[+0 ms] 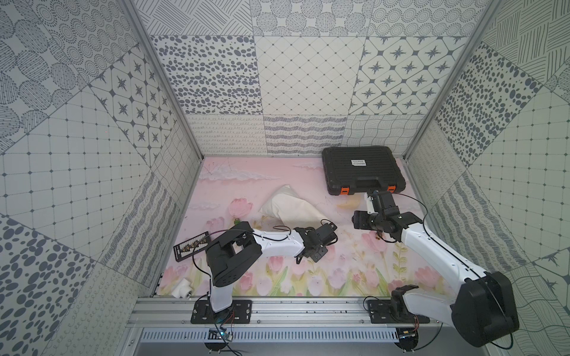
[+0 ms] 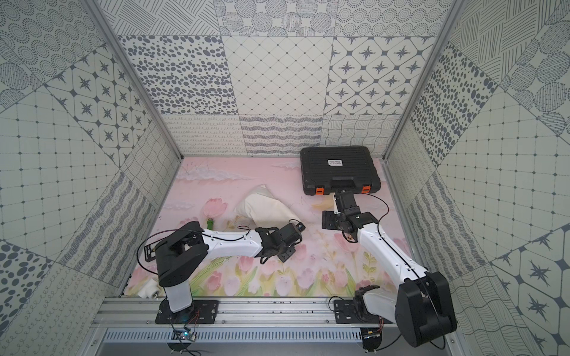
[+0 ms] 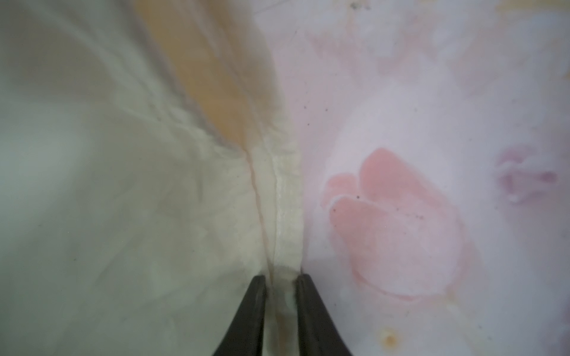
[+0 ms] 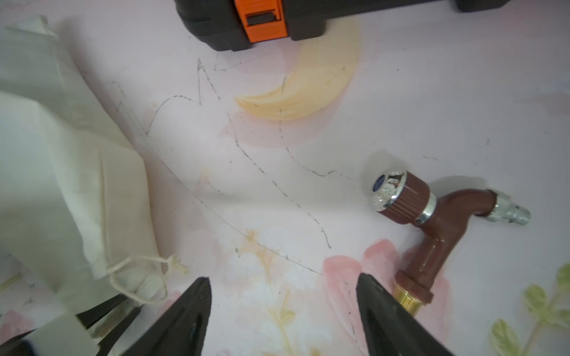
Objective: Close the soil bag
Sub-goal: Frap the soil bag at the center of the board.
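The cream-white soil bag (image 1: 293, 206) (image 2: 266, 206) lies slumped mid-mat in both top views. Its mouth points toward my left gripper (image 1: 330, 227). In the left wrist view the left gripper (image 3: 281, 288) is shut on the bag's hemmed mouth edge (image 3: 288, 215), with cloth pinched between the black fingers (image 3: 254, 311). In the right wrist view a thin pale cord (image 4: 138, 277) loops out of the bag (image 4: 61, 185) at the mouth. My right gripper (image 4: 283, 296) stands open above bare mat, to the right of the bag and apart from it, with nothing between its fingers.
A black ribbed case (image 1: 362, 169) with orange latches (image 4: 262, 21) sits at the back right. A brown tap (image 4: 431, 215) lies beside the right gripper's finger. At the front left are a black card (image 1: 192, 246) and a white fitting (image 1: 183, 288).
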Controlling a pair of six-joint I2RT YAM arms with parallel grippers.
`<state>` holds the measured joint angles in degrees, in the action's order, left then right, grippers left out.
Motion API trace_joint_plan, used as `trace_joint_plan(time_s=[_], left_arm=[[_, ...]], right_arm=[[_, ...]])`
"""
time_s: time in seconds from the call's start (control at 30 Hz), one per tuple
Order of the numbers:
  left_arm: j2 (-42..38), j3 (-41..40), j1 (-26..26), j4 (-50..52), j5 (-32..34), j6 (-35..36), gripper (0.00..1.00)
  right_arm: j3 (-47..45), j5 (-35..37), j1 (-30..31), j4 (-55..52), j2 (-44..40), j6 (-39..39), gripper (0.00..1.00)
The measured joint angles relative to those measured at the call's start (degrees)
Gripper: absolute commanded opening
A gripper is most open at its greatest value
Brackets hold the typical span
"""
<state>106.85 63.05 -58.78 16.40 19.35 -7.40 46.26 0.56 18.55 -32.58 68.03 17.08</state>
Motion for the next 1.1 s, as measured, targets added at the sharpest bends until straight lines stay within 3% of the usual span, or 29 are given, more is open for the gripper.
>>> trace_joint_plan(time_s=[0.07, 0.63, 1.1], left_arm=[[-1.4, -1.3, 0.7, 0.4, 0.7, 0.1, 0.0], [-19.8, -7.3, 7.4, 3.2, 1.6, 0.7, 0.0], [-23.3, -7.5, 7.9, 4.8, 1.6, 1.0, 0.0]], right_arm=[[0.0, -0.7, 1.9, 0.0, -1.6, -1.0, 0.79], [-2.4, -5.2, 20.7, 9.7, -5.5, -8.7, 0.85], [0.7, 3.1, 21.4, 14.1, 0.0, -11.7, 0.73]])
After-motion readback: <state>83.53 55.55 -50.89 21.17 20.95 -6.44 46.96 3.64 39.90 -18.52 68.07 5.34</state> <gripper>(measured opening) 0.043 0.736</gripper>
